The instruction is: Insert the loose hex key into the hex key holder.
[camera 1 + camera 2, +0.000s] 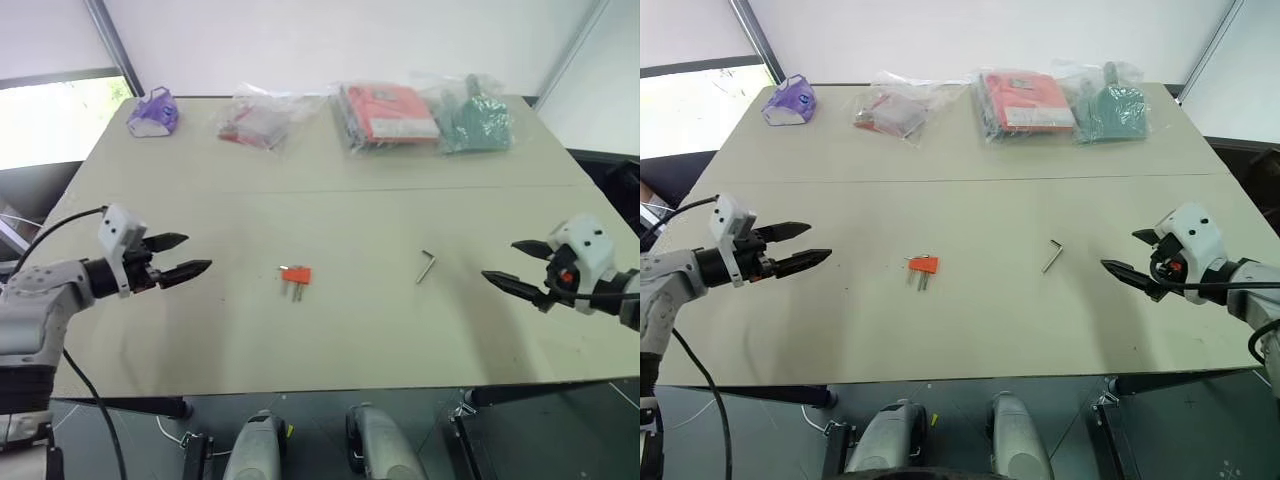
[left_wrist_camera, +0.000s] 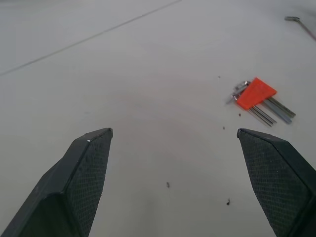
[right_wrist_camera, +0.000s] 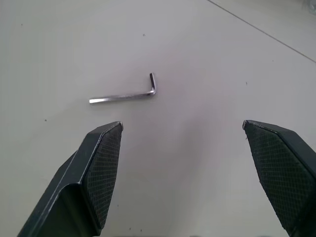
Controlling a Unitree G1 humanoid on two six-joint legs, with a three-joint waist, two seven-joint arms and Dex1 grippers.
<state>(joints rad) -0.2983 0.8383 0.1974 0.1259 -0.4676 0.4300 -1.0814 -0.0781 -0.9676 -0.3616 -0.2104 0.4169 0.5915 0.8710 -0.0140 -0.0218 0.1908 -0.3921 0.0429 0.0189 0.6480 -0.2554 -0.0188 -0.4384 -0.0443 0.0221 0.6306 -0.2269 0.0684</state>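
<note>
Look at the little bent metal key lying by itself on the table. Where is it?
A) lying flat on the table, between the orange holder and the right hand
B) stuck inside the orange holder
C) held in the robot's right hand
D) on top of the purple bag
A: the loose hex key lies flat on the table, right of the orange holder and apart from the open right hand.

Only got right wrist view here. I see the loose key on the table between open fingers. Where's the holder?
Observer: The holder lies near the table's middle, to the robot's left of the hex key, apart from it.
Operator: Left gripper doing anything?
Observer: The left gripper is open and empty, off to the holder's left, pointing toward it.
Operator: Anything else on the table?
Observer: Four bagged items along the far edge: purple, red, orange-red, green.
</note>
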